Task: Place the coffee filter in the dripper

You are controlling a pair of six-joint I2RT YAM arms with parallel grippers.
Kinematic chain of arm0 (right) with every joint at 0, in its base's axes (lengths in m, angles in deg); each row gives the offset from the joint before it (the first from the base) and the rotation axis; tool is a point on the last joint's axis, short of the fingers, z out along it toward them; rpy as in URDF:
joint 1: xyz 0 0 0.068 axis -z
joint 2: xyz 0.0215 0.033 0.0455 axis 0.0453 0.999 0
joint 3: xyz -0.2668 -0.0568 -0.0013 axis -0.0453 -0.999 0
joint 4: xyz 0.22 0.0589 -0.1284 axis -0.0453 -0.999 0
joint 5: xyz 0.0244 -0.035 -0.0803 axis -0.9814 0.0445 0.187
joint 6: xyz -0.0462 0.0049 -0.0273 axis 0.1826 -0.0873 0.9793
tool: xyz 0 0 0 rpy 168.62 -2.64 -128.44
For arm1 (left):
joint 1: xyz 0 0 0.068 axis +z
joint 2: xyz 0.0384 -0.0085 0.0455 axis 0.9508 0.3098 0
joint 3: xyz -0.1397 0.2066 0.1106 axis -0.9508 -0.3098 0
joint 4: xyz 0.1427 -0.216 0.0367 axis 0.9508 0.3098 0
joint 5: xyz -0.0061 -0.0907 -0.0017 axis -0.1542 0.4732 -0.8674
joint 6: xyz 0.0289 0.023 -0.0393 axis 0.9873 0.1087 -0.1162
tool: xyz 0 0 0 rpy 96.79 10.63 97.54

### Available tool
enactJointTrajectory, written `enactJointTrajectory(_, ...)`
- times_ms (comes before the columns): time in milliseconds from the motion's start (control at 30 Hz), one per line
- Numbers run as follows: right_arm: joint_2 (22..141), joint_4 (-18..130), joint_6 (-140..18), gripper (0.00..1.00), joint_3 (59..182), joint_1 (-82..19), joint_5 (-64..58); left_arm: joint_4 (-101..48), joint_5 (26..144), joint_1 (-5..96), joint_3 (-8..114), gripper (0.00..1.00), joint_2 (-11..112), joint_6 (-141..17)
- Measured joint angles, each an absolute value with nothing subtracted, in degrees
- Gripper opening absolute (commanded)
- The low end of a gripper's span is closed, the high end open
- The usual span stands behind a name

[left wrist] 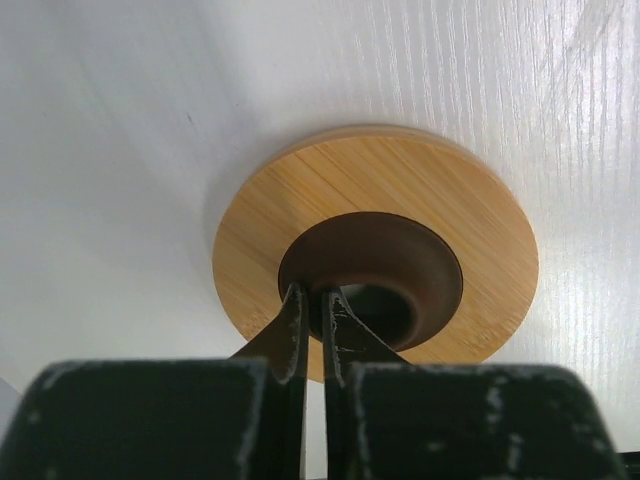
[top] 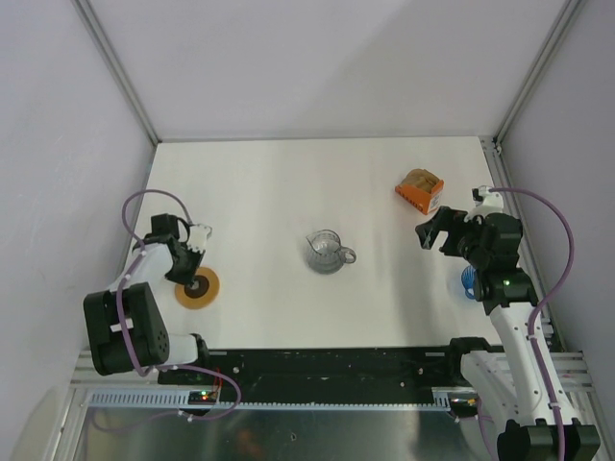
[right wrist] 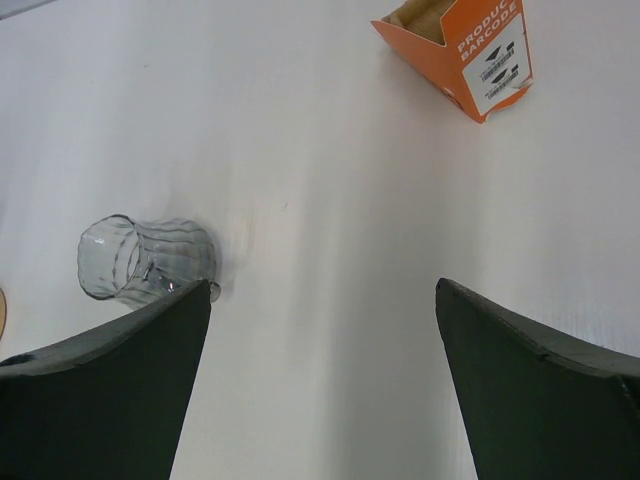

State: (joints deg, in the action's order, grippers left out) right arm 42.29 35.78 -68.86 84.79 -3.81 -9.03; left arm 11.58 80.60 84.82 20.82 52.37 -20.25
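Note:
No loose coffee filter shows in any view; brown filters are stacked in the orange box point(top: 421, 189) point(right wrist: 460, 50) at the far right. Something blue peeks out from behind my right arm near the table's right edge. My left gripper point(top: 195, 279) point(left wrist: 315, 298) is down on the dripper's flat wooden ring point(top: 199, 288) point(left wrist: 400, 180), its fingers point(left wrist: 293, 320) pinched shut across the rim of the ring's dark centre cup. My right gripper point(top: 432, 233) point(right wrist: 322, 284) hangs wide open above bare table, short of the box, holding nothing.
A grey ribbed glass mug point(top: 327, 252) point(right wrist: 140, 258) with a handle stands mid-table, just left of my right gripper's left finger in the wrist view. White walls and metal posts enclose the table on three sides.

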Motion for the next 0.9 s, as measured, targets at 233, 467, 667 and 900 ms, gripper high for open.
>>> enactJointTrajectory(233,41.35,35.76,-69.25,0.99,84.79,-3.85,-9.03,10.36,79.22,81.76,20.98,0.0,52.04,-22.91)
enactJointTrajectory(467,41.07,34.41,-71.24,0.99,85.35,-5.97,-8.25,9.75,80.16,69.63,25.11,0.0,50.64,-24.71)
enactJointTrajectory(667,40.83,33.95,-73.34,0.99,85.99,-9.56,-5.6,12.24,80.73,63.24,34.94,0.0,49.81,-24.66)
enactJointTrajectory(900,42.62,33.95,-75.53,0.99,87.08,-16.22,-1.6,16.04,79.28,51.22,43.64,0.0,50.16,-24.6)
